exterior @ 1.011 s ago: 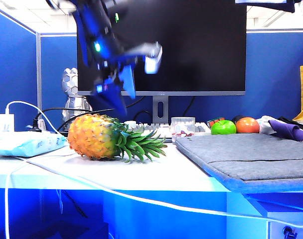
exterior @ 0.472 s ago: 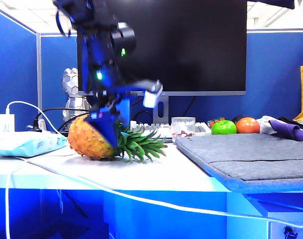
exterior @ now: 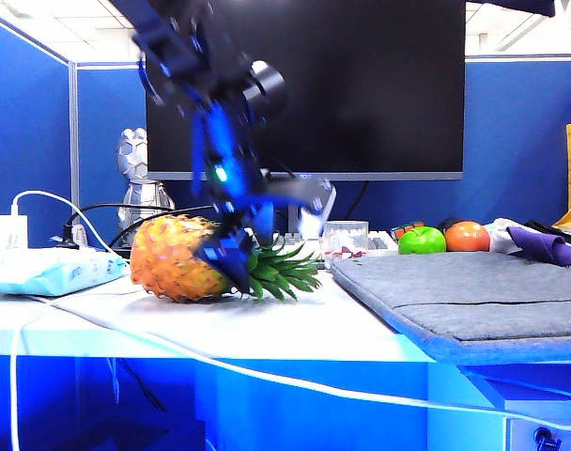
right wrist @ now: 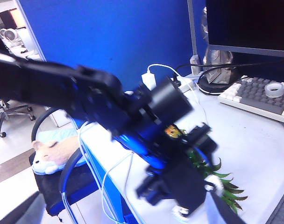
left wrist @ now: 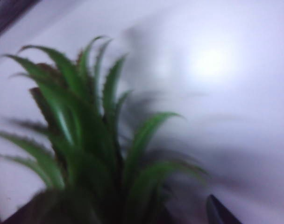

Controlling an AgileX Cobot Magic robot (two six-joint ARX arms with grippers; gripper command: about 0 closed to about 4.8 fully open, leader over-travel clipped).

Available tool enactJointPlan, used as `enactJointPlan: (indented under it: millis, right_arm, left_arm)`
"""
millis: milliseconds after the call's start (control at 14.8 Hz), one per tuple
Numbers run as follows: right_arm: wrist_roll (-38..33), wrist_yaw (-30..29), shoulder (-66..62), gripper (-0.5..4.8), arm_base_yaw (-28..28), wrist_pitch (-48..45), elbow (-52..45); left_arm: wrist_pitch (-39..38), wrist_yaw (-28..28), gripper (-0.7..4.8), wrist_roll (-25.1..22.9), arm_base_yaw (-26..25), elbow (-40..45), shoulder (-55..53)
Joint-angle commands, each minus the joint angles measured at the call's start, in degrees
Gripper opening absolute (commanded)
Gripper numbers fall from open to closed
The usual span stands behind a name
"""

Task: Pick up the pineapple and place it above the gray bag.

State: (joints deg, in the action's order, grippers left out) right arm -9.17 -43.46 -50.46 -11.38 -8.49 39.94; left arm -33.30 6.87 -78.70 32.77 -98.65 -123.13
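Pineapple (exterior: 177, 256) crown fills left wrist view — exterior shows left gripper (exterior: 271, 230) jaws apart.

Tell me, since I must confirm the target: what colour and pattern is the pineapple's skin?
Orange-yellow with a diamond pattern; the pineapple shows best in the exterior view.

Black monitor (exterior: 361, 85), green apple (exterior: 422, 241), orange fruit (exterior: 467, 236), keyboard (right wrist: 259, 99)

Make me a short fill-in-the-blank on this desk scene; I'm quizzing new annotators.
1. The pineapple lies on its ____ on the table.
2. The open left gripper is at the pineapple's ____ end.
3. The gray bag has ____ on it.
4. The green fruit sits beside an ____ one.

Missing words: side; leafy; nothing; orange
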Motion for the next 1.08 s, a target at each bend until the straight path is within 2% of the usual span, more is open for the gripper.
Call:
enactJointPlan:
  millis: [67, 135, 202, 405, 539, 607, 742, 809, 877, 944, 1079]
  right_arm:
    - [0.42, -0.35, 0.11, 4.79, -0.09, -0.46, 0.33]
    - [0.44, -0.35, 0.09, 4.79, -0.09, -0.44, 0.33]
    - [0.44, -0.31, 0.07, 4.79, -0.09, -0.46, 0.33]
    - [0.42, -0.15, 0.07, 4.79, -0.09, -0.44, 0.33]
    - [0.39, -0.15, 0.07, 4.79, -0.09, -0.28, 0.33]
    - [0.42, -0.11, 0.07, 4.79, -0.07, -0.28, 0.33]
    - [0.46, 1.38, 0.07, 4.79, 0.57, -0.31, 0.33]
    - [0.68, 1.38, 0.07, 4.79, 1.25, -0.31, 0.33]
    - [1.05, 1.36, 0.09, 4.79, 3.17, -0.28, 0.33]
    - [1.05, 1.36, 0.11, 4.79, 3.74, -0.24, 0.35]
    - [1.05, 1.46, 0.07, 4.79, 5.77, 0.22, 0.33]
  left_arm:
    - [5.95, 1.40, 3.96, 0.04, -0.07, -0.07, -1.57]
    - [7.74, 4.07, 1.34, -0.20, -0.15, -0.07, -2.43]
    - [9.42, 6.64, -0.03, -0.42, -0.20, 0.00, -3.37]
    - [10.80, 6.84, -0.06, 1.25, 0.48, 0.00, -3.96]
    - [16.79, 4.24, -0.06, 7.82, 1.40, -0.04, -2.86]
    - [18.34, 0.24, -0.06, 11.96, 1.99, -0.52, -1.60]
    - [16.65, -5.25, -0.06, 23.41, 2.89, -7.30, -0.44]
    - [14.75, -8.81, -0.06, 27.36, 3.04, -11.28, 0.13]
    - [12.79, -16.48, -0.06, 34.32, 3.04, -17.84, 1.88]
    - [12.68, -18.60, -0.06, 36.65, 2.80, -19.47, 2.34]
    - [12.66, -27.67, -0.06, 46.16, 0.92, -23.10, 4.20]
